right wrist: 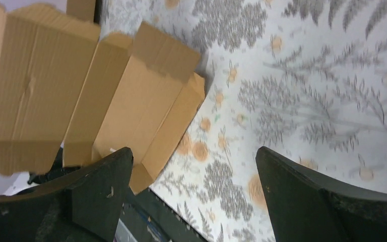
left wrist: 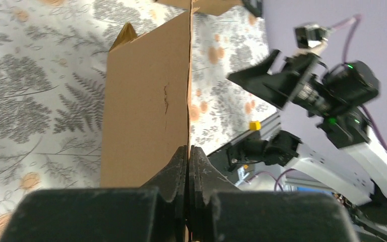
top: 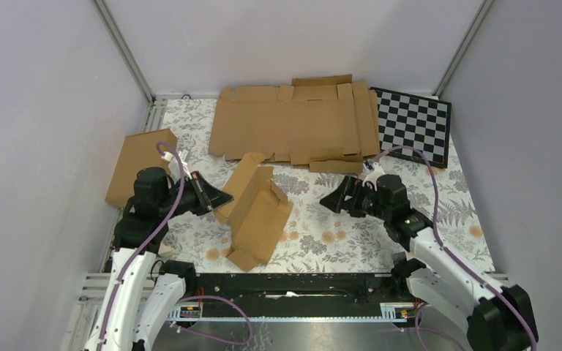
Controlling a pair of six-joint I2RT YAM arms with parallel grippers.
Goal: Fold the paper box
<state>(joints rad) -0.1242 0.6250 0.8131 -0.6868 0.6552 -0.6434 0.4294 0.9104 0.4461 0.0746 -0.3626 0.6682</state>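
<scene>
Top external view gave me the wide cardboard sheet lying flat at the far side of the table, so I placed everything else against that sheet. The paper box sat just on the near side of the sheet, below its left half, running slantwise away from it toward the arm bases. It was a half-formed trough of plain brown corrugated card with one long wall raised, and its inside showed its own cardboard floor. A broad panel stood up along the side of the box turned toward the sheet's left end, and short tabbed flaps stuck out at the ends. On the right wrist view, crease lines ran the length of the panels.

The left pincer was on the near side of the sheet's left corner, right against that raised panel. On the left wrist view its fingers were pinched together on the panel's thin edge, with the card standing edge-on between them.

The right pincer hung on the near side of the sheet's right half, apart from the box. Its jaws were spread wide toward the box and gripped nothing.

A checkerboard lay just beside the sheet's right end, and a closed brown cardboard box sat off its left end.
</scene>
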